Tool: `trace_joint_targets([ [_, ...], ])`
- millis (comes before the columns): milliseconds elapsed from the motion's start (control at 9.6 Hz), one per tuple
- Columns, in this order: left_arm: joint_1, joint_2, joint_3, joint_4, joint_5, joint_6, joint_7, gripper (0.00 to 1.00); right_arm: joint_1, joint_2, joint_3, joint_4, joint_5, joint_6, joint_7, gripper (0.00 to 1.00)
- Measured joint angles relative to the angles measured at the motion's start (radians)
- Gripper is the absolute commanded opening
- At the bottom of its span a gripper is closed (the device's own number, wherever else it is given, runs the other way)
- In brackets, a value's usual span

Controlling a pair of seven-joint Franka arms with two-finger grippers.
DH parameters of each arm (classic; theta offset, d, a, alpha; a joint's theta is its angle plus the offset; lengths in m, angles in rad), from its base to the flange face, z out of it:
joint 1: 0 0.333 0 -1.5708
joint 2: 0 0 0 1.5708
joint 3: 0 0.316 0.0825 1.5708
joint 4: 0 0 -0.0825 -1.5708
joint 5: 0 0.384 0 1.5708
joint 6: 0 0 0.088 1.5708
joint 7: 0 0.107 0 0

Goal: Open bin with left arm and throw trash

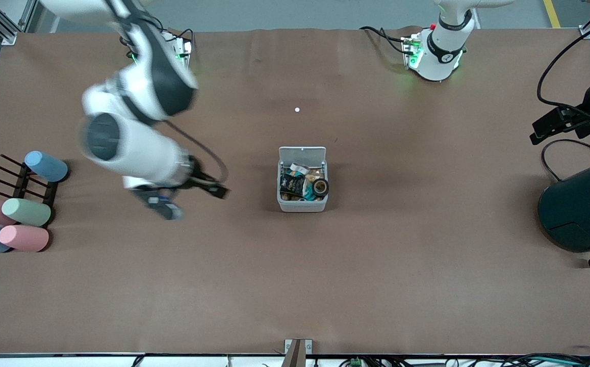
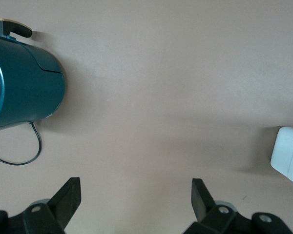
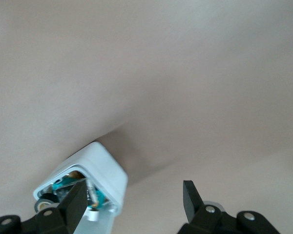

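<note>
A small white box stands mid-table. Inside lie a crumpled black wrapper (image 1: 291, 184) and a black tape roll (image 1: 320, 187) among other scraps; I cannot make out the rubber band. My right gripper (image 1: 164, 205) hangs open and empty over bare table between the white box and the cups, blurred. In the right wrist view the open white box shows by its fingers, the gripper (image 3: 132, 197) holding nothing. My left gripper (image 1: 542, 130) is open and empty over the table near the teal container, and shows in the left wrist view (image 2: 136, 195).
A large dark teal round container (image 1: 580, 209) lies at the left arm's end of the table, and it is in the left wrist view (image 2: 24, 87) too. Several pastel cups (image 1: 24, 237) and a black peg rack (image 1: 22, 183) stand at the right arm's end.
</note>
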Motion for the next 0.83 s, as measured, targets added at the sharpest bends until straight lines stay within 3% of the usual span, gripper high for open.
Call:
trace_joint_targets([
  [312, 0.001, 0.001, 0.0, 0.001, 0.0, -0.001, 0.0, 1.0, -0.206, -0.124, 0.0, 0.001, -0.047, -0.199, -0.306, 0.99],
  [521, 0.001, 0.001, 0.001, 0.001, 0.0, -0.002, 0.0, 1.0, -0.27, -0.19, 0.001, 0.0, -0.121, -0.309, -0.511, 0.99],
  [833, 0.002, 0.002, 0.001, 0.002, 0.0, -0.003, 0.0, 1.0, -0.354, -0.304, 0.002, -0.003, -0.139, -0.425, -0.764, 0.99],
])
